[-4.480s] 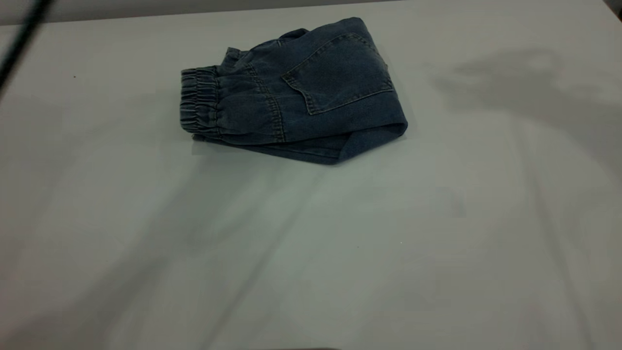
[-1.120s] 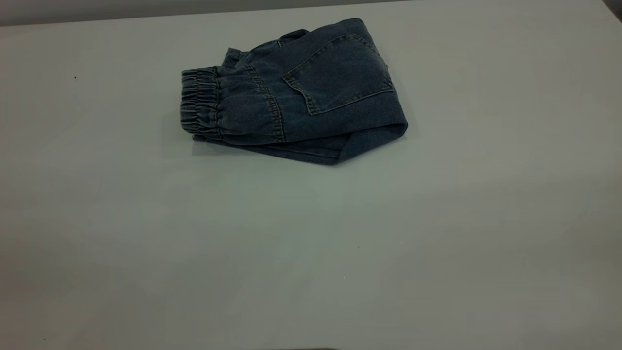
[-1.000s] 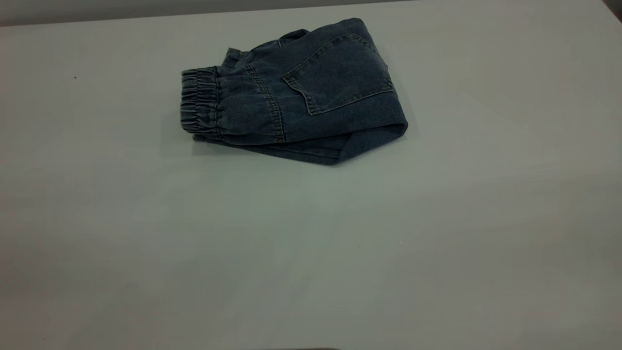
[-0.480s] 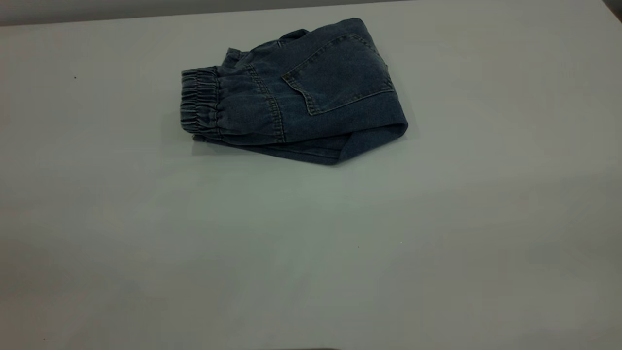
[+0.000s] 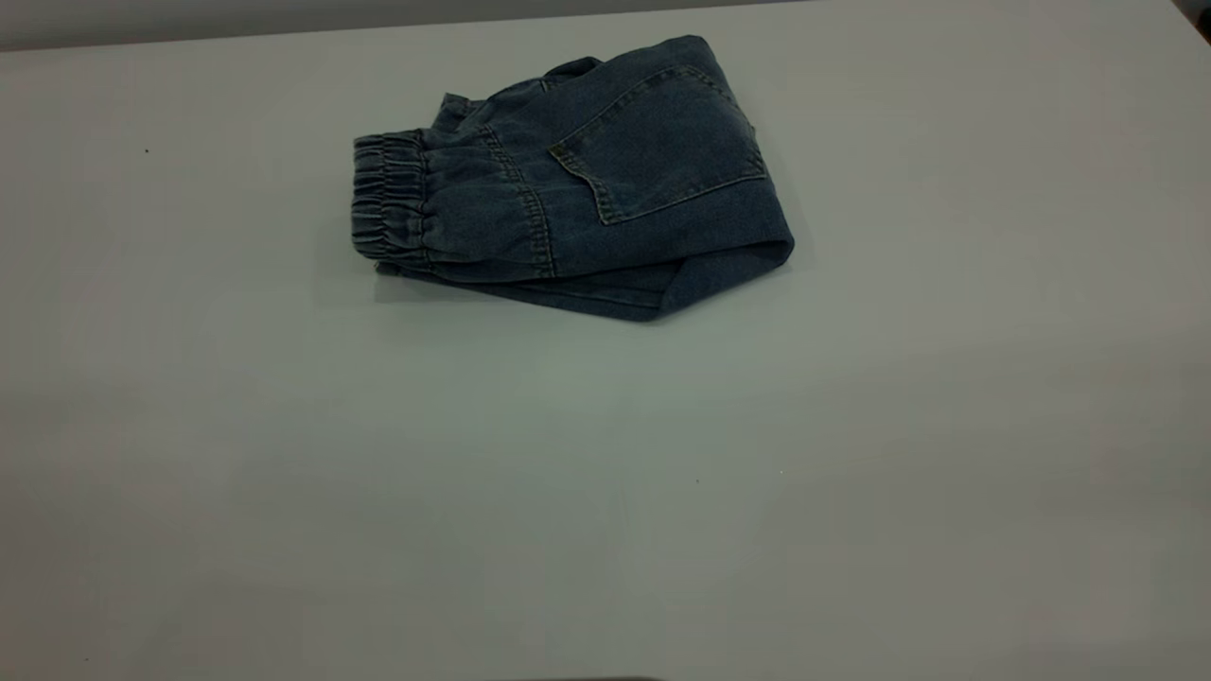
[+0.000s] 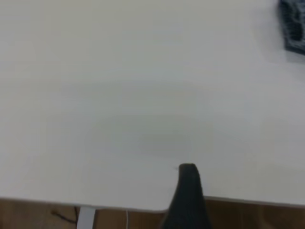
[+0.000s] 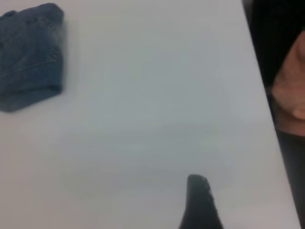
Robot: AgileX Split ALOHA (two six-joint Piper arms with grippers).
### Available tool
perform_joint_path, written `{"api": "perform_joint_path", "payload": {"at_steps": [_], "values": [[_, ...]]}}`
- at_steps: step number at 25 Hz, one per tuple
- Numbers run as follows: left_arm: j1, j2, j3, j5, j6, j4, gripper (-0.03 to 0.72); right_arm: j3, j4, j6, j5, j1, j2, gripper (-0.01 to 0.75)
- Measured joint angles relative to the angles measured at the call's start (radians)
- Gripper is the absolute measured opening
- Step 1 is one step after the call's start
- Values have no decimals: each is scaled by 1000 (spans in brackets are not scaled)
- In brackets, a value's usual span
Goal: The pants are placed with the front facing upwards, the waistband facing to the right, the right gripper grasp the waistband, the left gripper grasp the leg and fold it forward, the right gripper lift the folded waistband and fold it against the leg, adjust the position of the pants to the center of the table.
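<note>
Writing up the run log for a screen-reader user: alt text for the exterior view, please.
Folded blue denim pants lie on the far half of a plain white table, with the gathered waistband at the view's left and a patch back pocket facing up. Neither arm nor tool is in this view.

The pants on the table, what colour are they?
The pants are blue denim with tan stitching, clearest in the exterior view.
</note>
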State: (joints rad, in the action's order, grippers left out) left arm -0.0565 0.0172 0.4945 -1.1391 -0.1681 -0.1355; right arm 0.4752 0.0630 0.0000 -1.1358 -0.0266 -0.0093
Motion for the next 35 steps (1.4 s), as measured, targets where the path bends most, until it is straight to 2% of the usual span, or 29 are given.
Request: {"api": "perform_joint_path", "payload": {"at_steps": [4,8,15,35], "values": [[17,0,0,-1,0,0,548,0,0,0,0,-33,0,415],[17,0,0,-2,0,0,548,0,0,0,0,-34,0,415],[17,1,0,-3,0,0,548,0,7,0,-1,16,0,414],[17,1,0,-4,0,0,548,0,16,0,-1,16,0,414]]}}
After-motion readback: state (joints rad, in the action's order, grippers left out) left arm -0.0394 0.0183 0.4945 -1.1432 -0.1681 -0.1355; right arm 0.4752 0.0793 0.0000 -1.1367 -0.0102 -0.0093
